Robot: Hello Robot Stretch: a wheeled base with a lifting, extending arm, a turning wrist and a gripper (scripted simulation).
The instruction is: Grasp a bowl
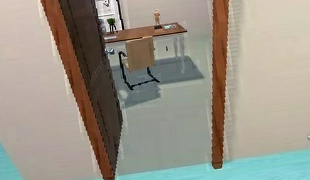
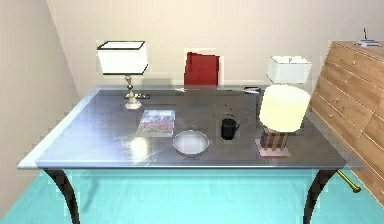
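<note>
Arm side view — bowl (image 2: pixel 191 143) on table (image 2: pixel 95 130); dark cup (image 2: pixel 229 128) just beside

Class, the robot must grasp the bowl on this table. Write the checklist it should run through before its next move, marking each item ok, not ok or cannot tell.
1. The bowl is located on the table: ok.
2. The bowl is upright: ok.
3. The book and dark cup stand apart from the bowl: ok.
4. The bowl is empty: cannot tell.
5. The near lamp is outside the reach path: cannot tell.
</note>
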